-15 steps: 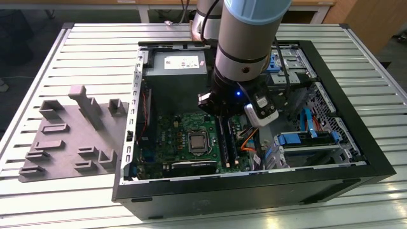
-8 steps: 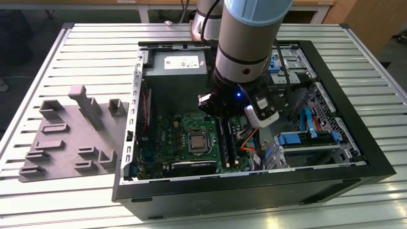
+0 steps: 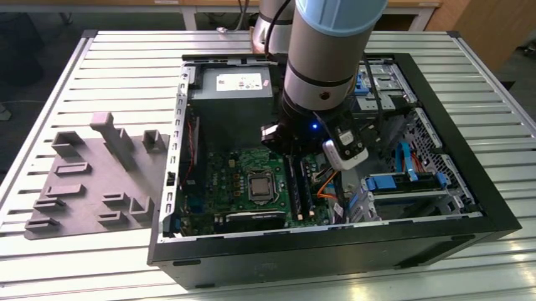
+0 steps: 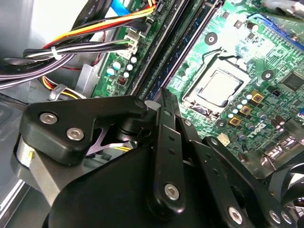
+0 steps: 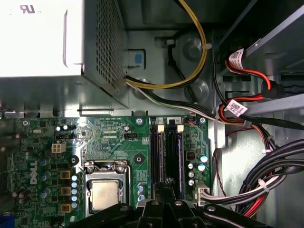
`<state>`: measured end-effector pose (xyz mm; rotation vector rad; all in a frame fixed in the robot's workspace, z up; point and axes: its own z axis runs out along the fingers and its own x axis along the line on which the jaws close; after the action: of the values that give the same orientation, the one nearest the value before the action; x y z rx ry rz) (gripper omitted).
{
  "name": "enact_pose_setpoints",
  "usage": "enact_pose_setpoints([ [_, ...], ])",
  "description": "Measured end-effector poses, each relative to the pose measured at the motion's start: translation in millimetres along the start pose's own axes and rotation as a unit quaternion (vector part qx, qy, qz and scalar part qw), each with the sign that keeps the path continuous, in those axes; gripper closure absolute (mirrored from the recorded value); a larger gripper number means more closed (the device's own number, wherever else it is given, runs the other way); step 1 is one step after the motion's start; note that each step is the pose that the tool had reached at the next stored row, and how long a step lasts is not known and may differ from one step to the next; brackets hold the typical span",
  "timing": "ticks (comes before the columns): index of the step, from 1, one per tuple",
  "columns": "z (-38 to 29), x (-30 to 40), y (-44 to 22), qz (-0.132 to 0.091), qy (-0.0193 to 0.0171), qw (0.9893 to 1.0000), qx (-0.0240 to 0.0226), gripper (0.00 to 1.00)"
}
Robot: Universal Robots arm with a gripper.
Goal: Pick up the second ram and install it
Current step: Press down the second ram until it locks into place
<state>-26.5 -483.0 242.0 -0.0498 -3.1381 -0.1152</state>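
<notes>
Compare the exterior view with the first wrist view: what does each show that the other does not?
Exterior view alone: the grey tray on the slatted table, the whole computer case and the arm reaching in. First wrist view alone: yellow cable and red cable up close. Shared: the green motherboard, processor socket, black slot rails and power supply.

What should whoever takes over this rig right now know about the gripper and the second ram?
The gripper is low inside the open case, right above the memory slots of the motherboard; it is shut on nothing.
The second ram: a stick stands in the slots below the gripper.
Done: the ram has reached the slots.
Left: whether it is fully seated and latched does not show.
</notes>
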Motion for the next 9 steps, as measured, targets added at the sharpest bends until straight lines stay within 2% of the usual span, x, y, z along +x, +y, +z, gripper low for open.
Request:
enact_pose_setpoints([
  [9, -0.4, -0.1, -4.9, 0.000, 0.0000, 1.0000, 0.0001, 0.89],
])
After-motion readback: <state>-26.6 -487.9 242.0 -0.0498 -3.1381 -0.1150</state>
